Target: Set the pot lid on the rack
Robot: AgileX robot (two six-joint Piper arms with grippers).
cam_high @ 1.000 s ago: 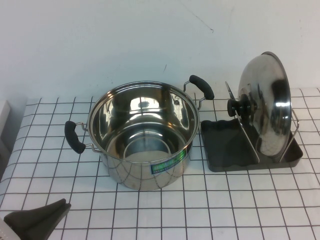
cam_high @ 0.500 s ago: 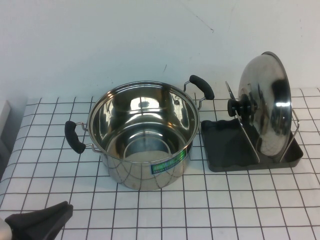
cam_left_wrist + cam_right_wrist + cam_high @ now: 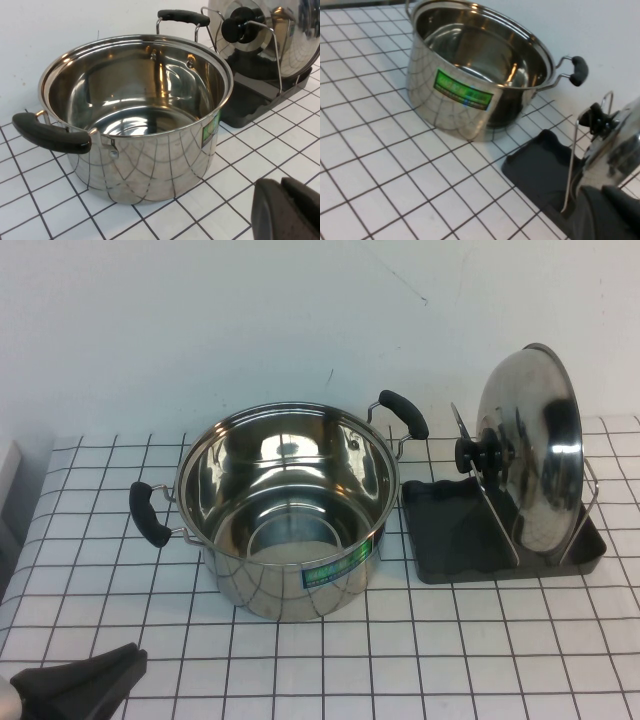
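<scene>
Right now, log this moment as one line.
pot lid: upright in rack | pot: open, beside rack | left gripper: shut, near table edge | right gripper: shut, by rack

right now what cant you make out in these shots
- Right gripper: out of the high view; the right wrist view's edge cuts it to dark, shut fingers beside the lid.
- Left gripper: shut at the high view's near-left corner, its arm cut off.
- Lid's rim in the rack: hidden by the tray wall, so its seat between the wire loops is unclear.
- Pot label: too small in the high view, blurred in the right wrist view.
</scene>
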